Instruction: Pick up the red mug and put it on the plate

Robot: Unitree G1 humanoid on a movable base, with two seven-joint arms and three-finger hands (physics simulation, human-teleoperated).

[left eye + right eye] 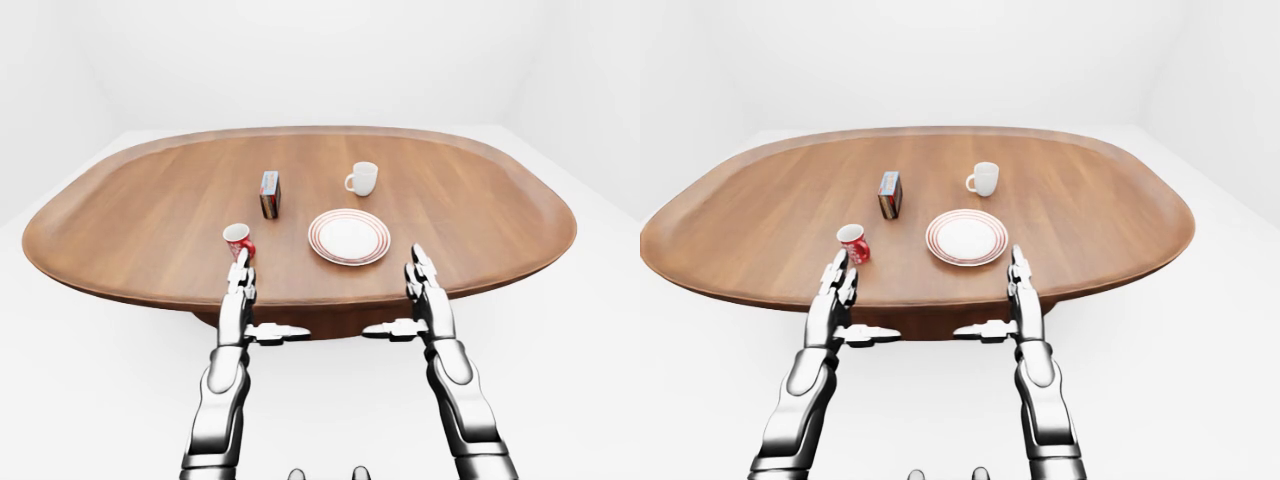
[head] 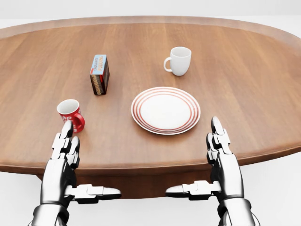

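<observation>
In the left-eye view, the red mug (image 1: 238, 240) stands upright on the oval wooden table (image 1: 140, 215), near the table's lower edge and toward its left end, and the striped plate (image 1: 349, 237) lies to its right, apart from it, nearer the middle of that same edge. The left hand (image 1: 238, 285) is just below the mug with its fingers stretched straight and its thumb pointing sideways, so it is spread and holds nothing; the right hand (image 1: 424, 290) is below the plate in the same flat, spread posture. In the head view, the fingertips (image 2: 67, 128) of the left hand reach the lower side of the mug, but I cannot tell if they touch it. The mug looks like a small, light, rigid ceramic piece with a smooth glazed wall, so I judge it may slip or tip over if it is pushed from one side. The handle shows on the mug's right side, but the best grip seems to be around the body, fingers on one side and thumb on the other. A white mug (image 2: 178, 60) and a small box (image 2: 99, 74) stand farther up the table. In the right-eye view, the same layout appears smaller, and both hands are spread at the lower table edge.
</observation>
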